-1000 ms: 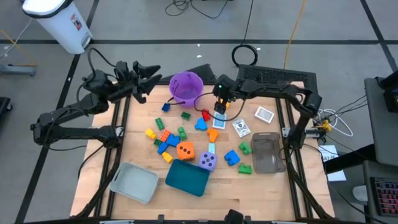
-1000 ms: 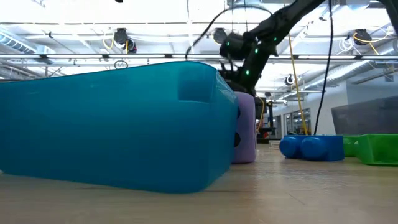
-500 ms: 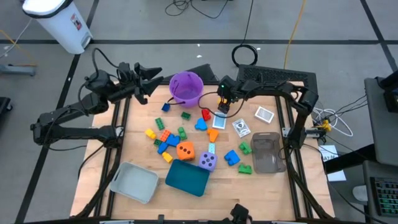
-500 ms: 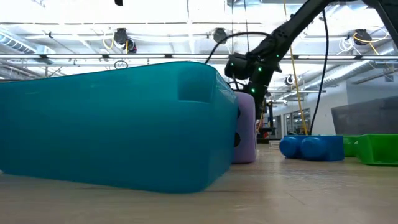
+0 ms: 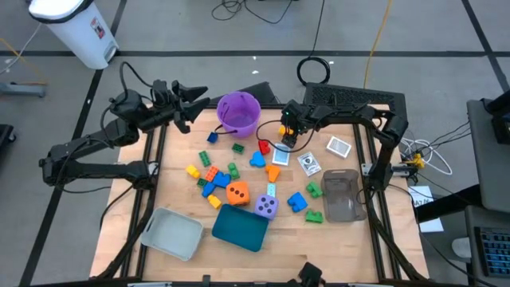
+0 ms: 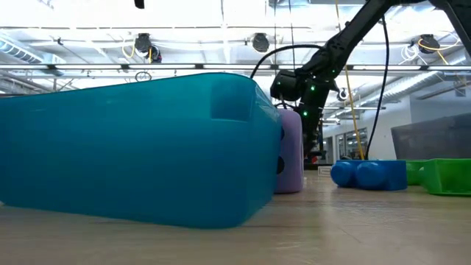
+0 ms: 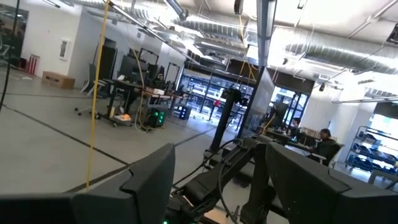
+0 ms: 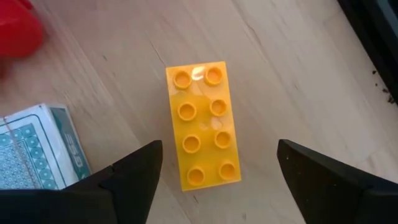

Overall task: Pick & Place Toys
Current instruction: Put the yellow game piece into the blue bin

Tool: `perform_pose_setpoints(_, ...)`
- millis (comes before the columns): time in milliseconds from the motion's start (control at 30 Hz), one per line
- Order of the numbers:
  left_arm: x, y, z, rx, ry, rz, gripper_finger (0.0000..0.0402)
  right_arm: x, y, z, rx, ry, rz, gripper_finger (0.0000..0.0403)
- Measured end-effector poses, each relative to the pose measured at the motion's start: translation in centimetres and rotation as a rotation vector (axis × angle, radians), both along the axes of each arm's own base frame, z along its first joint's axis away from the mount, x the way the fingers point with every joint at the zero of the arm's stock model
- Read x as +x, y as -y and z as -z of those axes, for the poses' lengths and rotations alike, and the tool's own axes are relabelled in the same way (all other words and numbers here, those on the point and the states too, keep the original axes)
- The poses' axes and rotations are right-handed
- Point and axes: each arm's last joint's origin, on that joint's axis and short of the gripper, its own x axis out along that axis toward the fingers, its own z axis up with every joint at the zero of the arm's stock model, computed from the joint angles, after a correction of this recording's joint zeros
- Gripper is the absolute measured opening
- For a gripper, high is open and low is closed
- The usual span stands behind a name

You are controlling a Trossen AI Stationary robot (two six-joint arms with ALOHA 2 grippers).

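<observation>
High view: task barely begun, by the look of it. Toys lying loose across the surface [image 5: 179, 199]: orange die [image 5: 237, 192], purple die [image 5: 266, 207], blue brick [image 5: 296, 201], green bricks, red and yellow pieces, cards such as the one at the far right [image 5: 339, 147]. Nothing seen inside the grey tray [image 5: 171, 232], teal tray [image 5: 241, 228] or clear tray [image 5: 343, 195]; inside of purple bucket [image 5: 238, 112] apparently empty, though hard to make out. Right pincer [image 5: 288, 137] poised beyond the cluster, near the bucket. Left pincer [image 5: 191, 102] parked off the surface's far left corner.

Low view: mostly blocked by the teal tray's wall [image 6: 140, 147]. Purple die [image 6: 288, 151] peeking out behind it, blue brick [image 6: 368, 174] and a green brick [image 6: 441, 175] to the side. Right arm descending behind the die, its fingertips hidden.

Left wrist view: left pincer's fingers [image 7: 149, 180] spread apart, empty, aimed at the room beyond.

Right wrist view: right pincer [image 8: 221, 165] spread wide, gripping nothing, straddling a yellow eight-stud brick [image 8: 202, 124] flat on the wood, fingers clear of its sides. Card [image 8: 34, 146] just beside, red piece [image 8: 15, 31] cut off at the corner. Likely the first pick; virtually everything left to place.
</observation>
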Motion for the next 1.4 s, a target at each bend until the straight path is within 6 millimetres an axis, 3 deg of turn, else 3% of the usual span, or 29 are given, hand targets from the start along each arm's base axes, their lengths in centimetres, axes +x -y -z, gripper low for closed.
perform_pose_setpoints(400,0.04,-0.02,0.17,-0.008,-0.016,-0.001,0.0262,-0.01,-0.01,0.01,0.002,0.000,0.002,0.0182)
perform_pose_setpoints(733,0.07,-0.04,0.28,-0.021,-0.023,0.000,0.0262,0.04,0.03,-0.13,-0.005,0.008,0.002,0.0125)
perform_pose_setpoints(933,0.07,-0.04,0.27,-0.021,-0.023,0.000,0.0262,0.12,0.01,-0.26,-0.008,0.019,0.005,0.0143)
perform_pose_setpoints(1400,0.09,-0.05,0.29,-0.021,-0.025,0.000,0.0262,0.30,0.20,-0.43,-0.013,0.059,0.042,0.0248)
